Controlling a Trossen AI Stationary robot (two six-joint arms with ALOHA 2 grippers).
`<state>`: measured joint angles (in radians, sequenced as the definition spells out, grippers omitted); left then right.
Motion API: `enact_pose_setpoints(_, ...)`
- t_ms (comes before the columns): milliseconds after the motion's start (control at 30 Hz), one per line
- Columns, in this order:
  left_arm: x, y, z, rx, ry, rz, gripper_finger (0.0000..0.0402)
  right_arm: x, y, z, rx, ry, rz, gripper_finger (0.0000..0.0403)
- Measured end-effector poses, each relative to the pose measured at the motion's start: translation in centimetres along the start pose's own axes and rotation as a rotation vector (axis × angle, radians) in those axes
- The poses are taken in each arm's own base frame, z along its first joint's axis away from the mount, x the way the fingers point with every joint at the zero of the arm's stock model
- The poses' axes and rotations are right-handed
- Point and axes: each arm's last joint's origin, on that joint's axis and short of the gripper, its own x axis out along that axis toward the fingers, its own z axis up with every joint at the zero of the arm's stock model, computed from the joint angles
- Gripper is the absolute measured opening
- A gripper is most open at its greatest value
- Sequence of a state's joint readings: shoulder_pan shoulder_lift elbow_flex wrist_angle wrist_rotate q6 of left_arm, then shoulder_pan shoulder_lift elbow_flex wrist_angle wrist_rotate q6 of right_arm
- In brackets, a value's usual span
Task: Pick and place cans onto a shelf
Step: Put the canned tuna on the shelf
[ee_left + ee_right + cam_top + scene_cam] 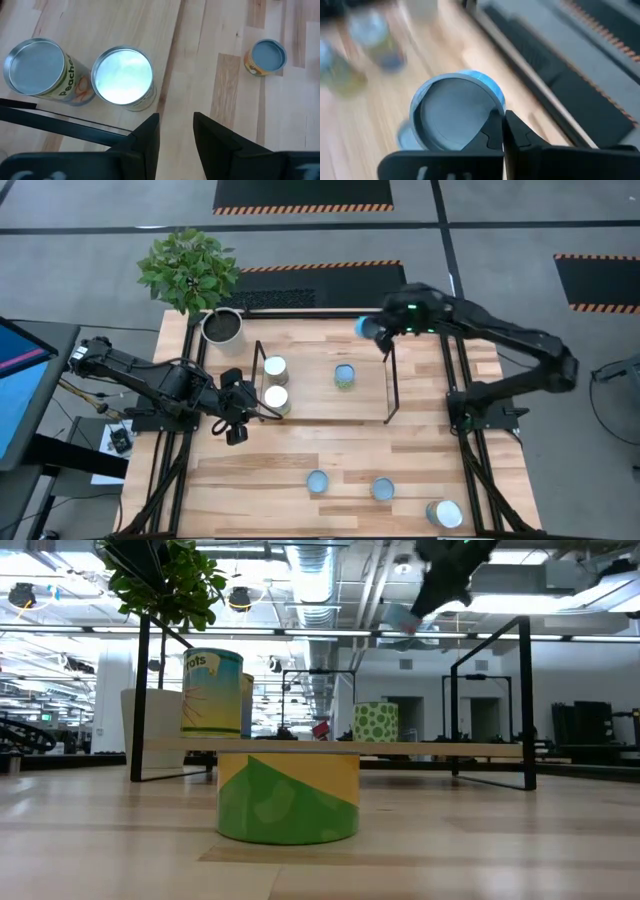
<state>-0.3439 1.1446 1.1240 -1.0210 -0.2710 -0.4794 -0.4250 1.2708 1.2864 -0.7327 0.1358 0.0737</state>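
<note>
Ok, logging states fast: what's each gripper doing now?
Left gripper: open, empty, beside the shelf.
Right gripper: shut on a blue can.

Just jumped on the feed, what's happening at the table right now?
The right gripper is shut on a blue can, holding it in the air near the shelf's far right corner. Three cans already stand on the shelf: two silver-topped ones at its left end and one blue-topped can near the middle. Three more cans wait on the table's near side. The left gripper hangs by the shelf's left end, fingers slightly apart, holding nothing.
</note>
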Motion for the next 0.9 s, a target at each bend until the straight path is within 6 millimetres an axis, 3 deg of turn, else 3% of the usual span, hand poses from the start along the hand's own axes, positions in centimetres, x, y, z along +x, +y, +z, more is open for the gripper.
enact_pose_setpoints(333,0.0,0.0,0.0,-0.012,-0.002,0.003,0.0105,6.2,1.5,2.1,-0.264,0.528,0.027,0.0005)
enact_pose_setpoints(567,0.0,0.0,0.0,-0.013,-0.002,0.002,0.0105,9.6,2.9,1.2,-0.316,0.689,0.153,0.0003)
enact_pose_setpoints(900,0.0,0.0,0.0,-0.014,-0.002,0.002,0.0105,13.8,4.0,-1.4,-0.346,0.914,0.167,0.0006)
